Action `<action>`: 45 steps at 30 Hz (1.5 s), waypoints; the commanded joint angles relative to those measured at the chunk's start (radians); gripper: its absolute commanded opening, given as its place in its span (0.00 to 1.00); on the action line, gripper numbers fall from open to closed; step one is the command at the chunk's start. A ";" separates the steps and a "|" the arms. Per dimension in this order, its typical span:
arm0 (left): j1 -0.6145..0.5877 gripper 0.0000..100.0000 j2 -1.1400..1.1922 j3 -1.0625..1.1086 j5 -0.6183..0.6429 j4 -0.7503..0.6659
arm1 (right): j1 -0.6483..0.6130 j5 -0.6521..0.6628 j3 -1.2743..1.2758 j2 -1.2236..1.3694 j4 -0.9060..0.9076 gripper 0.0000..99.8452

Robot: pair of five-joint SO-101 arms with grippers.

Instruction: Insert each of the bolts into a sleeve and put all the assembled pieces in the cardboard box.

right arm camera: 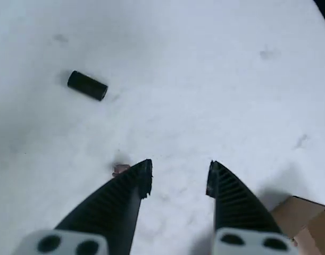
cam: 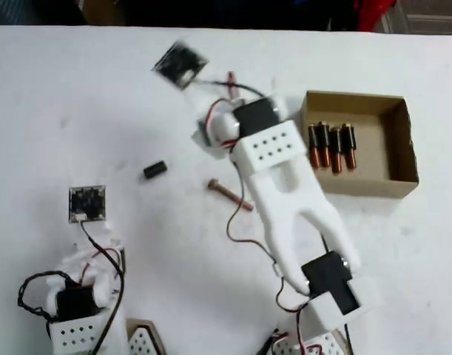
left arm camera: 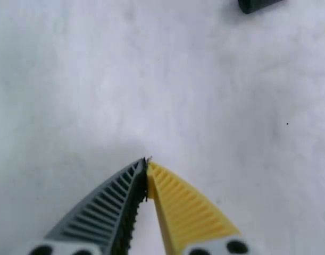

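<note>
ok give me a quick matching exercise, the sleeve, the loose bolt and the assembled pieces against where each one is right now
Things:
1 sleeve
2 loose bolt
3 assembled pieces

Places:
a in the cardboard box
b alone on the table, apart from both arms
c on the table, close beside the right arm

Pairs: 1-b; 2-c; 3-a

White printed arms with black servos and red-black cables — ribbed jaws, one grey-and-yellow pair, one black.
</note>
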 commanded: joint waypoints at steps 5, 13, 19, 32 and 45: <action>-0.010 0.02 -0.008 -0.002 -0.009 0.000 | -0.094 0.239 0.184 -0.047 -0.223 0.15; -0.010 0.02 -0.008 -0.002 -0.009 0.002 | -0.159 0.440 0.417 -0.047 -0.518 0.15; -0.012 0.02 -0.008 -0.002 -0.009 0.003 | -0.194 0.526 0.497 -0.045 -0.650 0.15; -0.054 0.02 -0.008 -0.002 -0.009 0.002 | -0.225 0.534 0.520 0.136 -0.891 0.15; -0.054 0.02 -0.008 -0.002 -0.009 0.000 | -0.266 0.534 0.440 0.332 -0.955 0.15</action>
